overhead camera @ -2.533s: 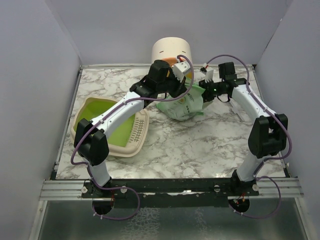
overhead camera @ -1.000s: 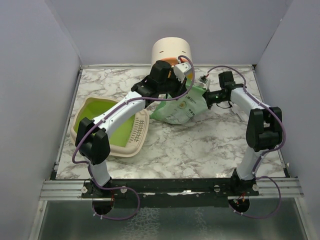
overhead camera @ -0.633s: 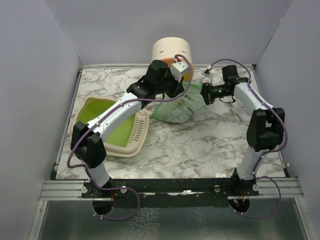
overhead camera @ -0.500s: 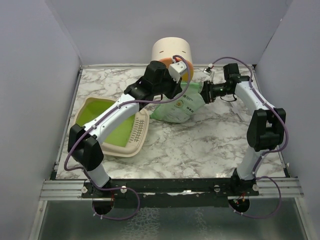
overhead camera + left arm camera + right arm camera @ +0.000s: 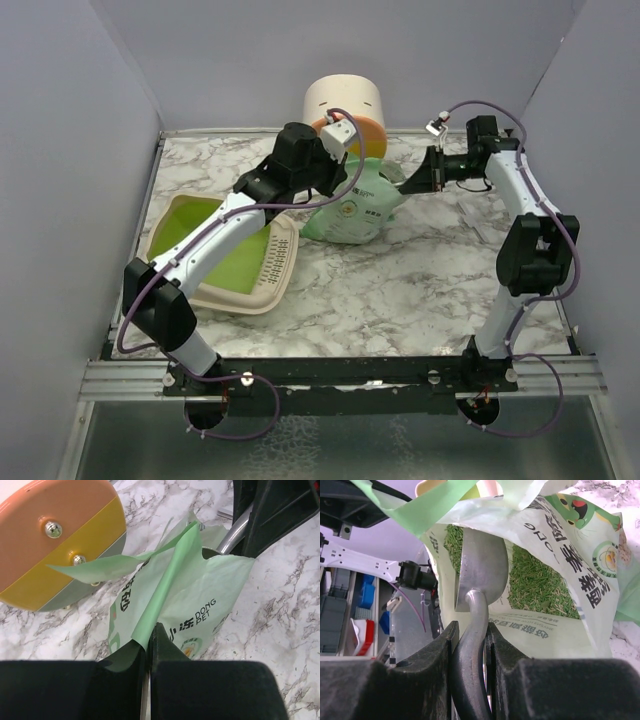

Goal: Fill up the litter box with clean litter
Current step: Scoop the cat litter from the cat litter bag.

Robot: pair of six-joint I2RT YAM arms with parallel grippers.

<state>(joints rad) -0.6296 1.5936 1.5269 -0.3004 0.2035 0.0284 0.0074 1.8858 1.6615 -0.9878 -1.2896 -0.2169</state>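
Observation:
The litter box [image 5: 250, 300], a cream tray with lime-green inside and a slotted grid, lies at the left. The mint-green bag [image 5: 355, 208] lies at the back centre. My left gripper [image 5: 345, 168] is shut on the bag's top edge [image 5: 148, 635] and holds its mouth up. My right gripper [image 5: 415, 180] is shut on the handle of the grey metal scoop [image 5: 482, 565]. The scoop's bowl sits at the bag's open mouth, over the clean litter [image 5: 540, 585], fine greenish granules inside the bag [image 5: 570, 625].
A cream cylinder [image 5: 345, 100] with an orange and yellow face [image 5: 60, 535] stands behind the bag, close to my left gripper. Grey walls close in the left, back and right sides. Marble tabletop [image 5: 400, 290] lies in front of the bag.
My left gripper has lifted the bag's edge up and back toward the left. My right arm has risen, bringing the scoop to the bag's mouth.

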